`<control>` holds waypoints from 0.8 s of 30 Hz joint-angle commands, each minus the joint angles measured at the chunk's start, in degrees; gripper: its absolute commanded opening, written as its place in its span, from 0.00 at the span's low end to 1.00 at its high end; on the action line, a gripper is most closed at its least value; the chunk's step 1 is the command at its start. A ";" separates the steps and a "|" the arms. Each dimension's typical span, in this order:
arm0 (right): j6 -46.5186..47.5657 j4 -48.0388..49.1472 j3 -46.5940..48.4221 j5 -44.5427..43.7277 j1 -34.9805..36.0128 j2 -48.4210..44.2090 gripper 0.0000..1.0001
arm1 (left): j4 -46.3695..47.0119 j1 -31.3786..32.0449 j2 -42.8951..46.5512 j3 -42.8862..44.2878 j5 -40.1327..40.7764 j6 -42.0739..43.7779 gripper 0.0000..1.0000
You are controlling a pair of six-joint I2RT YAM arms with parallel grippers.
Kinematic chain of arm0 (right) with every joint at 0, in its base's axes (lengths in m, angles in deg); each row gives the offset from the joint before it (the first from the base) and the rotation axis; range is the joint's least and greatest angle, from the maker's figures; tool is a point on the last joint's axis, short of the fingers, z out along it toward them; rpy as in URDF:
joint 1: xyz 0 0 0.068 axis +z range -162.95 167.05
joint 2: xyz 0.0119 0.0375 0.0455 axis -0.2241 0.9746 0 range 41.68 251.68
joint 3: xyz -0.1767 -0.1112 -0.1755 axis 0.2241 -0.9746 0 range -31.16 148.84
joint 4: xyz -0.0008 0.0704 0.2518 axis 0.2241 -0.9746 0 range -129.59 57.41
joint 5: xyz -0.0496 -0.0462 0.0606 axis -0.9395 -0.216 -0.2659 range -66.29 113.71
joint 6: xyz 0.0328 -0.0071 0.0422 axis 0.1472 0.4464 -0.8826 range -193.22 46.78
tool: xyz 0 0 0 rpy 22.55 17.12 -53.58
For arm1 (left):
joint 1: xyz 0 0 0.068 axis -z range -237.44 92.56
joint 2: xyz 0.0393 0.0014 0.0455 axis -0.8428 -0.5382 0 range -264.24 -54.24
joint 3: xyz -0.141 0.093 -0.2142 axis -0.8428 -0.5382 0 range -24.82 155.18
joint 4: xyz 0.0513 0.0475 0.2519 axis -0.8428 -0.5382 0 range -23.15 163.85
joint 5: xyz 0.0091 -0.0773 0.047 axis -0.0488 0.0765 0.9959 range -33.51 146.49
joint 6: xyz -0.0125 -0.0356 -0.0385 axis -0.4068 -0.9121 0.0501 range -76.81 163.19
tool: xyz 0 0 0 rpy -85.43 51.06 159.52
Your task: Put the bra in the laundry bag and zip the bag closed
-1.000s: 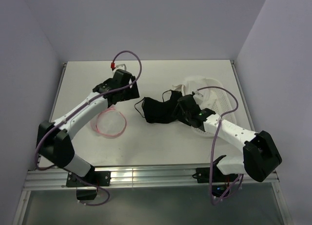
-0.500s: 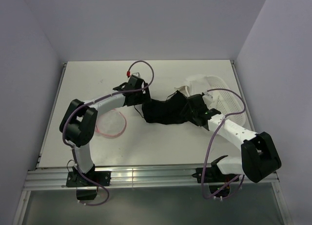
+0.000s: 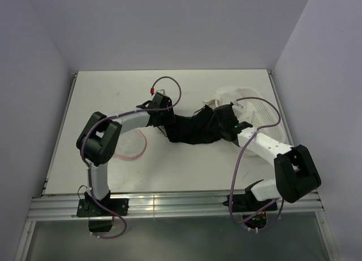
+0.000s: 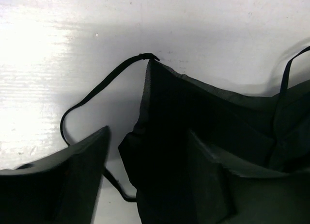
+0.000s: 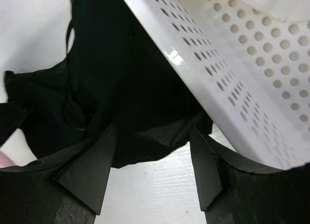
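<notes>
1. A white table [image 3: 226,165] stands between pale walls, with both arms reaching in from its near edge.
2. The left gripper [image 4: 147,136] is low over the table with its fingers spread. The left edge of the bra [image 4: 208,117] lies in the gap between them, and nothing is pinched.
3. A thin strap [image 4: 82,105] loops out from the bra's top corner onto the bare table, just past the left finger.
4. The right gripper [image 5: 152,132] is also spread wide. Its fingers straddle the bra's other end without closing on it.
5. Just right of that gripper, the bra runs under the rim of a perforated basket [image 5: 232,64].
6. From above, the bra [image 3: 192,128] lies stretched at mid-table between the left gripper [image 3: 164,121] and the right gripper [image 3: 218,126].
7. The bag [image 3: 131,149] lies flat to the left, near the bra, partly under the left arm, with its pink rim showing.
8. The basket [image 3: 257,111] is at the right rear.
</notes>
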 commanded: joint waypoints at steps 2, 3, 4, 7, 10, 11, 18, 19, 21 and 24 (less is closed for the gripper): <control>1.56 2.66 3.64 -0.48 -0.36 0.84 0.69 | 2.55 0.34 -2.03 -0.20 0.66 -0.97 0.43; 1.47 2.84 3.73 -0.31 -0.45 1.02 0.69 | 2.28 0.34 -2.29 0.24 0.92 -0.88 0.36; 1.47 2.92 3.82 -0.39 -0.45 1.19 0.69 | 1.84 0.34 -2.47 0.50 1.01 -0.80 0.29; 1.82 2.66 4.61 -0.04 -0.45 2.07 0.69 | -0.79 0.25 -2.21 1.82 2.85 -0.71 0.03; 2.43 3.10 5.14 0.22 -0.36 2.95 0.69 | -3.60 0.34 0.51 1.73 5.76 -0.53 0.00; 3.04 3.36 5.40 0.92 -0.45 3.47 0.69 | -4.74 0.34 1.82 2.00 6.89 -0.53 0.00; 5.25 5.30 7.86 3.21 -0.36 6.55 0.69 | -11.78 0.52 8.77 0.16 11.55 0.52 0.00; 5.51 5.21 8.30 3.03 -0.36 6.90 0.69 | -13.26 0.52 9.39 -0.20 12.26 0.78 0.00; 6.39 5.30 9.88 3.12 -0.36 8.04 0.69 | -14.24 0.43 11.06 -0.46 13.49 0.87 0.00; 7.35 5.91 11.29 6.19 0.34 9.10 0.69 | -13.28 0.43 12.47 -1.52 13.58 0.87 0.03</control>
